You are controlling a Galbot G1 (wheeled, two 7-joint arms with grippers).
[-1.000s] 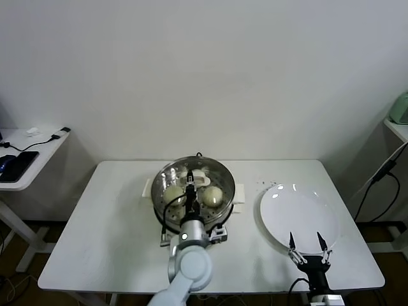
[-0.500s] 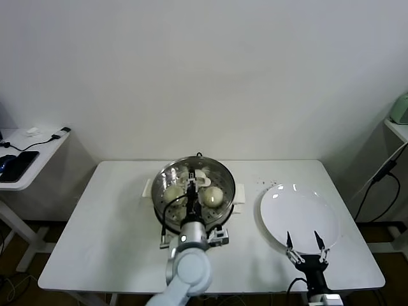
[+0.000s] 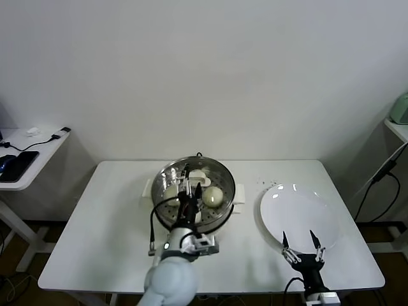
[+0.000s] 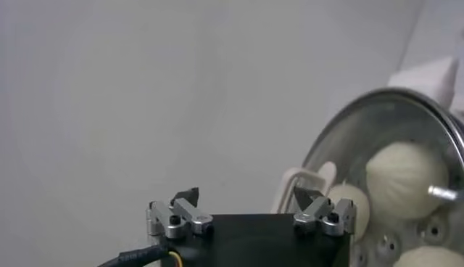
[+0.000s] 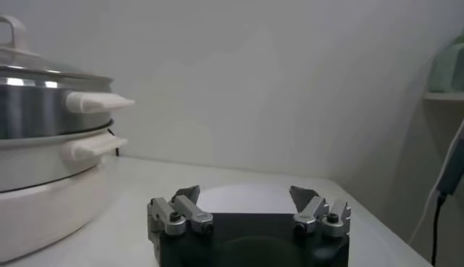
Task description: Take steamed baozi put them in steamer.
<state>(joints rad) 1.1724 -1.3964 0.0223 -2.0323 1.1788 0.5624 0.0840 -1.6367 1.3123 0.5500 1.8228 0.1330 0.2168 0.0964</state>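
Note:
The steamer point(image 3: 194, 191) is a shiny steel pot on a cream-white base at the table's middle. A glass lid with a white handle point(image 3: 197, 173) lies on it. Through the lid I see cream-white baozi point(image 3: 213, 196) point(image 3: 171, 192); the left wrist view shows three point(image 4: 402, 178) point(image 4: 346, 203) point(image 4: 428, 257). My left gripper point(image 3: 191, 193) hovers over the front of the steamer, open and empty point(image 4: 245, 196). My right gripper point(image 3: 298, 237) is open and empty at the front edge of the white plate point(image 3: 296, 204). The right wrist view shows its jaws apart point(image 5: 244, 193).
The flat white plate is bare and lies right of the steamer; it also shows in the right wrist view point(image 5: 239, 202). A side table point(image 3: 25, 159) with a phone stands at far left. A shelf point(image 3: 398, 127) and hanging cable are at far right.
My left arm has drawn back and up a little from the steamer, now open. My right gripper has drifted slightly left.

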